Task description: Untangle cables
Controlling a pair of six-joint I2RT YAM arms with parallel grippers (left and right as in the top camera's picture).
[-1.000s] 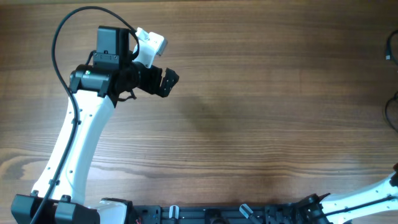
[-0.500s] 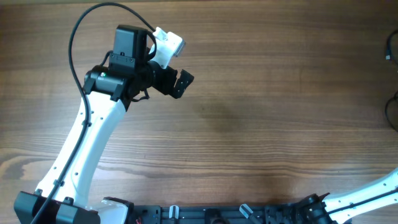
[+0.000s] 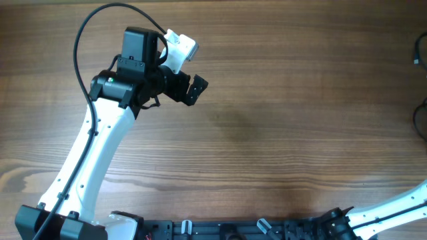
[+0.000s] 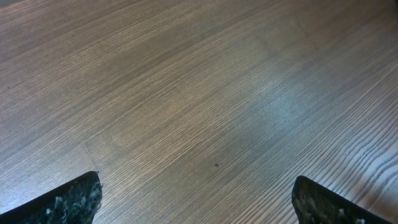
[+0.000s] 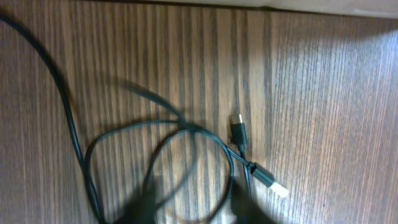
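The cables (image 5: 186, 134) are thin black wires lying in loose overlapping loops on the wood table in the right wrist view. One has a black plug (image 5: 238, 132), another a silver-tipped plug (image 5: 271, 180). My right gripper (image 5: 194, 213) hovers just above the loops, its blurred fingers apart and holding nothing. Overhead, only bits of cable (image 3: 420, 119) show at the far right edge, and the right gripper is out of frame. My left gripper (image 3: 197, 89) is open and empty over bare table at the upper left, also seen in the left wrist view (image 4: 199, 202).
A thicker black cord (image 5: 62, 112) runs down the left of the right wrist view. The table's far edge (image 5: 249, 5) lies just beyond the cables. The right arm's white link (image 3: 400, 207) enters at the bottom right. The left arm's cord (image 3: 87, 30) arches over its wrist.
My left arm swung right and slightly away from the front, then stopped. My right gripper came down toward the table and opened partway.
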